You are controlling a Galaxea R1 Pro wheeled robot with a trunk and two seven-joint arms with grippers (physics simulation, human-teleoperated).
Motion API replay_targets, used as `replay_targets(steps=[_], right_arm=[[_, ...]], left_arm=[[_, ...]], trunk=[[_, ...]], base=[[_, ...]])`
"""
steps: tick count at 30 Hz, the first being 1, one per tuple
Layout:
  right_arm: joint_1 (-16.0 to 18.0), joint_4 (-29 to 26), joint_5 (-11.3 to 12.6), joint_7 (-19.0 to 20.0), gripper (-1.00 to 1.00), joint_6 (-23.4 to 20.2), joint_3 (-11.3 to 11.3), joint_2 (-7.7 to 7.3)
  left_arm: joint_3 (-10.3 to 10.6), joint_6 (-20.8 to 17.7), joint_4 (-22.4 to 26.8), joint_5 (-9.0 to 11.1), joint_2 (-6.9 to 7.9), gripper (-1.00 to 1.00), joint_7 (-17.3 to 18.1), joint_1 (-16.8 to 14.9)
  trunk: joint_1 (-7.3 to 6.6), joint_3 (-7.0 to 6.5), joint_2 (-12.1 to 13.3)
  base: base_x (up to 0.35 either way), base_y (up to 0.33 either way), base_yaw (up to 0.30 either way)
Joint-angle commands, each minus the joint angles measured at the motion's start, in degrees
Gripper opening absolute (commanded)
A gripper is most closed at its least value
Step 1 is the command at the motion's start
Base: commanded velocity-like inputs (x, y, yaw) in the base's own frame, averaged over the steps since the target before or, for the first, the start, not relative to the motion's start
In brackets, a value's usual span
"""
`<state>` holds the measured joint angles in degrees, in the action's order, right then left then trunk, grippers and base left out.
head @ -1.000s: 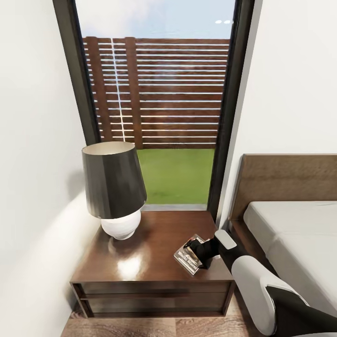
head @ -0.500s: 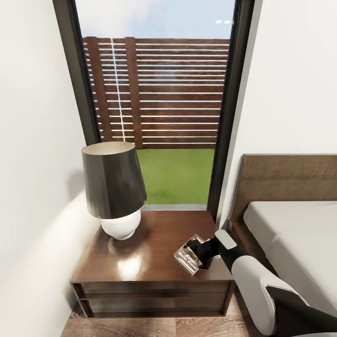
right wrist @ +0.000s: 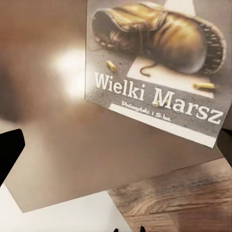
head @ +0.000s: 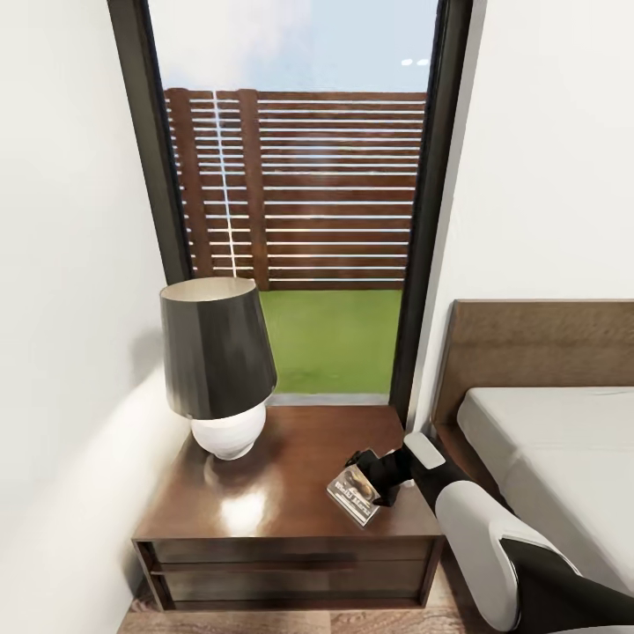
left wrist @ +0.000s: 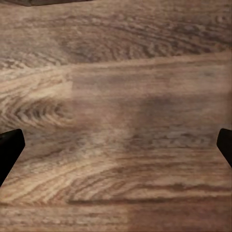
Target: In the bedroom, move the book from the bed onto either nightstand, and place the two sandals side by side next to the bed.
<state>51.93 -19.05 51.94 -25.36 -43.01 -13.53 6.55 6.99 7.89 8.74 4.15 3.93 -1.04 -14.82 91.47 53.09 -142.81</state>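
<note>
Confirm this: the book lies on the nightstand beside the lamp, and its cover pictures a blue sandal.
Not quite. The book lies on the nightstand beside the lamp, but its cover pictures a worn brown boot, not a blue sandal; the right wrist view shows it.

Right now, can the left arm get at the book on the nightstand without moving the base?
Probably not. The book lies on the nightstand under the right gripper, whose arm crosses that near corner. The left gripper faces only wood-plank floor, so it seems pointed away; the right arm is the nearer choice.
</note>
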Motion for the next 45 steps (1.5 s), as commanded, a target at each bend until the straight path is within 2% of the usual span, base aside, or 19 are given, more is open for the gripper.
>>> replay_targets(steps=[1,13,45], right_arm=[[0.0,-0.1,0.5,-0.6,1.00,-0.1,-0.2,0.03],[0.0,-0.1,0.5,-0.6,1.00,-0.1,-0.2,0.02],[0.0,-0.1,0.5,-0.6,1.00,-0.1,-0.2,0.03]], left_arm=[[0.5,0.2,0.0,0.4,0.03,1.00,-0.1,0.0],[0.5,0.2,0.0,0.4,0.03,1.00,-0.1,0.0],[0.5,0.2,0.0,0.4,0.03,1.00,-0.1,0.0]], trunk=[[-0.01,0.06,0.0],[-0.01,0.06,0.0],[-7.04,-5.69,12.8]], base=[[0.000,0.000,0.000],[0.000,0.000,0.000],[0.000,0.000,0.000]])
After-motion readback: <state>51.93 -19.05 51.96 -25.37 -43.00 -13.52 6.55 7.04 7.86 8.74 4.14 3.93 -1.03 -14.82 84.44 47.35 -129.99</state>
